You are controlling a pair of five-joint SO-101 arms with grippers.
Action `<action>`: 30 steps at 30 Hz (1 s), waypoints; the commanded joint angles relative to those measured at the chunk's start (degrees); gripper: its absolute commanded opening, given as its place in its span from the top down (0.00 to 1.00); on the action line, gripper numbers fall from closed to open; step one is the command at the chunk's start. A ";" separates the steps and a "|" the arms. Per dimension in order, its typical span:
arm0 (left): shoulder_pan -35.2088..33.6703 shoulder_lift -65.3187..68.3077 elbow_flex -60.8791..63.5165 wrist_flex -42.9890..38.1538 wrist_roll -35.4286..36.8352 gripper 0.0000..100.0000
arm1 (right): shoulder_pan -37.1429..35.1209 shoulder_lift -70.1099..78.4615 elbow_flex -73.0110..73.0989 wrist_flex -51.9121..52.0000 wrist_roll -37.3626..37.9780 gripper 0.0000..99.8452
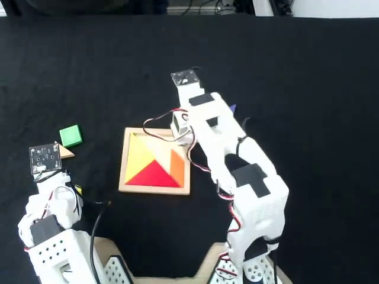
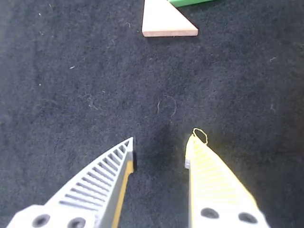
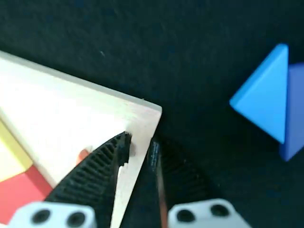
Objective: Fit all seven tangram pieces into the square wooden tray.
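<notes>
Right gripper (image 3: 137, 145) (barely parted, empty) straddles the tray (image 3: 85, 109) edge; purple piece (image 3: 294, 114) is cut off

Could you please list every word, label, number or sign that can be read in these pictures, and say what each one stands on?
No text can be read in any view.
The wooden tray is bare wood with no print.
The green piece, red triangle and blue triangle have plain faces.
The circuit boards on the arms' wrists carry only tiny marks, too small to read.
</notes>
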 commanded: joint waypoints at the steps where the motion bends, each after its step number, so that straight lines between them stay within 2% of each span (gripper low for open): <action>1: 0.04 -0.35 -0.22 -0.88 0.00 0.82 | 0.09 -0.31 -6.90 -0.44 0.97 0.99; 8: 0.04 -0.35 -0.22 -0.88 0.00 0.82 | 0.88 -0.92 -8.13 0.62 9.05 0.98; 14: 0.04 -0.35 -0.22 -0.88 0.00 0.82 | -0.44 -1.36 -6.81 2.81 10.99 0.77; 16: 0.04 -0.35 -0.22 -0.79 -0.09 0.82 | -0.44 -1.80 -7.52 3.16 11.69 0.78; 19: 0.04 -0.35 -0.22 -0.79 -0.09 0.82 | 2.55 -4.53 -11.21 7.74 19.25 0.85; 22: 0.04 -0.35 -0.22 -0.79 -0.09 0.82 | 10.37 -7.96 -14.99 11.78 28.04 0.94; 26: 0.13 -0.35 -0.22 -0.97 -0.09 0.82 | 20.92 -7.52 -15.52 7.65 38.42 0.99; 30: 1.89 -0.35 -0.13 -0.79 -0.09 0.82 | 23.12 -1.89 -17.98 4.57 38.33 0.95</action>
